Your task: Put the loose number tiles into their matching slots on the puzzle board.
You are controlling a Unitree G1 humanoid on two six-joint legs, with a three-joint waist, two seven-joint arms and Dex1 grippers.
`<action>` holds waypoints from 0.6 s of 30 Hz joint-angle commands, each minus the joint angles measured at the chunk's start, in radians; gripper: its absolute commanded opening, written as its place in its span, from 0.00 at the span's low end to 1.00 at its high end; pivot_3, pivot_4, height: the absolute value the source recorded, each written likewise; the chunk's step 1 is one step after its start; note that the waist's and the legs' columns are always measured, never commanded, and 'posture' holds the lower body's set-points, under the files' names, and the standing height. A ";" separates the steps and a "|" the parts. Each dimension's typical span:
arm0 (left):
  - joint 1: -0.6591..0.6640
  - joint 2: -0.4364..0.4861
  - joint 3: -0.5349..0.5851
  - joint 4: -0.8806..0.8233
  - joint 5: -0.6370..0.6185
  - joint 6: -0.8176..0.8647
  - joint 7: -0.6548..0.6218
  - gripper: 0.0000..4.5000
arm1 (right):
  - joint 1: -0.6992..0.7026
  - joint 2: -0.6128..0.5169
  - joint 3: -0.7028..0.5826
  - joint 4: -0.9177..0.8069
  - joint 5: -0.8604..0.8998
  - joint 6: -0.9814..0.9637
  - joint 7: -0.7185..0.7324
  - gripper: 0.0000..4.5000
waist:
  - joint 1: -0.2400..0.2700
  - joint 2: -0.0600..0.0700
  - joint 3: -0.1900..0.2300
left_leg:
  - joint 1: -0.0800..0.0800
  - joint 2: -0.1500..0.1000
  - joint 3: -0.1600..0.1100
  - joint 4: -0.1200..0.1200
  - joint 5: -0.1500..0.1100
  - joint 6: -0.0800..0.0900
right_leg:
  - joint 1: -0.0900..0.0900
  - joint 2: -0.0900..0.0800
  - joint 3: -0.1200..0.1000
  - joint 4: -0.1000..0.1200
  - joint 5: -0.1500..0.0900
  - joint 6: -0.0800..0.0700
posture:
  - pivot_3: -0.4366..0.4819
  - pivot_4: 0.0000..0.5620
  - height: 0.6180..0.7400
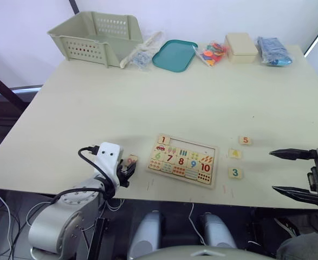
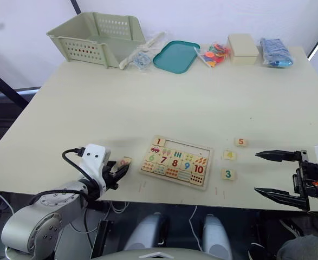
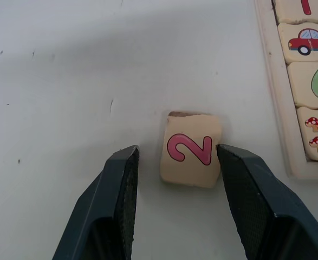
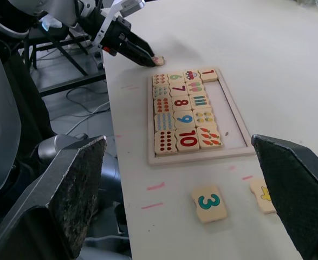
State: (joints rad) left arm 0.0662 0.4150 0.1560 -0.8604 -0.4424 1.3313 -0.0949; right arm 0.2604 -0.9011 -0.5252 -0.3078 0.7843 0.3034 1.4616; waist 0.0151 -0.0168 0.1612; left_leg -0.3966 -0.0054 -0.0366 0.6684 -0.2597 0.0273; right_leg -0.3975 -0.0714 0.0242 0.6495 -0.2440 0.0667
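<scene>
flanking tile 2; board beside

The robot's left arm is a rounded silver-grey metal limb ending in a white boxy wrist housing, with a looped black cable plugged into its top, and its left gripper has two dark charcoal wedge-shaped fingers with finely textured inner pads. The right gripper has two long, black, pointed fingers mounted on a black bracket with small orange-red fittings, beside a white housing; close up, their inner pads look coarse and speckled grey.
</scene>
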 commanded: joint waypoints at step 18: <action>0.043 0.050 -0.021 0.019 0.019 -0.069 -0.081 0.54 | 0.045 0.064 -0.061 -0.052 0.034 -0.078 0.042 1.00 | 0.000 0.001 0.000 | 0.000 0.001 0.000 0.000 0.000 0.000 | 0.000 0.000 0.000 -0.002 0.000 0.000 | 0.48 0.27 1.00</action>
State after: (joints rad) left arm 0.0988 0.4589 0.1466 -0.8475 -0.4239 1.2668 -0.1629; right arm 0.2998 -0.8380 -0.5570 -0.3366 0.7956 0.2382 1.4899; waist 0.0150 -0.0163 0.1609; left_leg -0.3966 -0.0049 -0.0365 0.6681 -0.2597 0.0273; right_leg -0.3972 -0.0712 0.0242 0.6478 -0.2442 0.0663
